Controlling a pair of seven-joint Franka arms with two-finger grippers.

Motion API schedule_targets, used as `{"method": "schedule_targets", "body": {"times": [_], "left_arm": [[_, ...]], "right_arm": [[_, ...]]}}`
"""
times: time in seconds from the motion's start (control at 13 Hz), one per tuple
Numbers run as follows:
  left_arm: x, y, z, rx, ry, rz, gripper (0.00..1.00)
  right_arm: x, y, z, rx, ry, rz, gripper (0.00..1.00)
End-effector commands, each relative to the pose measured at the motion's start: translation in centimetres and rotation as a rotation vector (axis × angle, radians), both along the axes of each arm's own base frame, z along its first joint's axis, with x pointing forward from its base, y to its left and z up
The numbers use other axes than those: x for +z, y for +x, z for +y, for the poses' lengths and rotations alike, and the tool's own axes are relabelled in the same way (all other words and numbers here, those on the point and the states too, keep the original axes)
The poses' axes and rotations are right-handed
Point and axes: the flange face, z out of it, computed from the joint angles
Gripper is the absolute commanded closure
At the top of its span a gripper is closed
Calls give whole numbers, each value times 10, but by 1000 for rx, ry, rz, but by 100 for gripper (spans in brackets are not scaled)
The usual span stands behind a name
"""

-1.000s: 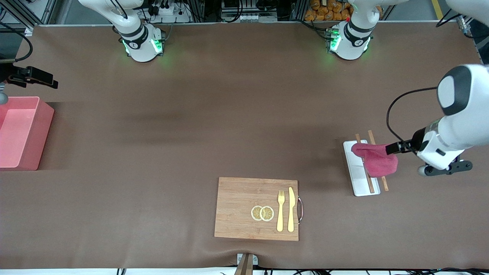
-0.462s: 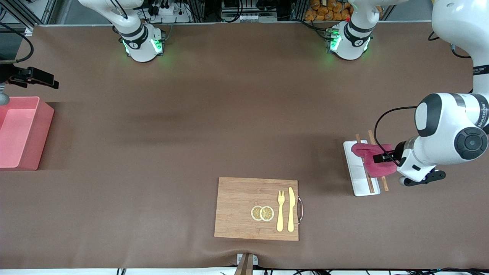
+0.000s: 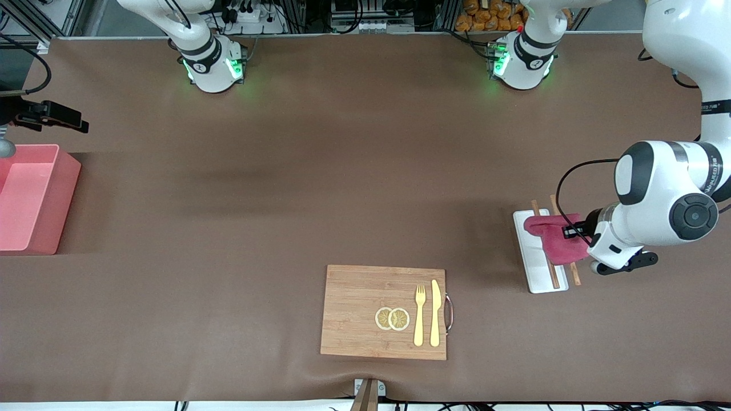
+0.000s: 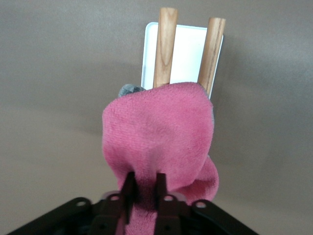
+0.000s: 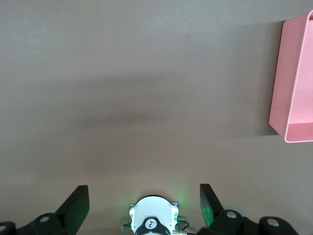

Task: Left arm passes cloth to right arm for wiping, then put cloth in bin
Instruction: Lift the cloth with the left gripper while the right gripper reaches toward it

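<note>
Currently, your cloth lies draped over the white tray and two wooden sticks at the left arm's end of the table, hiding much of both. In the left wrist view, the left gripper has its jaws pinched together on a fold of the cloth's edge; the front camera also shows its fingers on the cloth. Your right gripper waits above the table near the bin, jaws wide apart, holding nothing. The frame edge cuts off part of the bin.

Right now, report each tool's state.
Left tool: shut on the cloth, over the tray.
Right tool: open, holding nothing, waiting.
</note>
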Motion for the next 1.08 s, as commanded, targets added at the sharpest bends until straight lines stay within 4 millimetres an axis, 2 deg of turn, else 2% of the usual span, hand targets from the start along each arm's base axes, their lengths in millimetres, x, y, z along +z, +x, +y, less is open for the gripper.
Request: {"method": "schedule_targets", "body": {"times": [0.0,0.08,0.23,0.38,0.62,0.77,0.92,1.0], "left_arm": [[14,-8,-5,23,29,3,100],[23,-9,-9,29,29,3,100],[42,-14,-43,22,27,-11,100],[70,-19,-88,-25,16,-59,100],[104,-25,-161,96,-37,-108,100],[120,-32,-202,234,-102,-99,100],[132,-47,-248,432,-137,-61,100],[135,-47,-268,535,-150,-41,100]], "right_arm": [[-4,-2,-7,-4,-6,17,0],[-6,-1,-10,-13,0,22,0],[-14,2,-14,-30,5,40,0],[-21,5,-11,-38,35,55,0],[-36,14,3,-103,118,88,0],[-52,24,22,-212,147,133,0],[-71,35,51,-269,153,180,0],[-83,42,66,-268,146,203,0]]}}
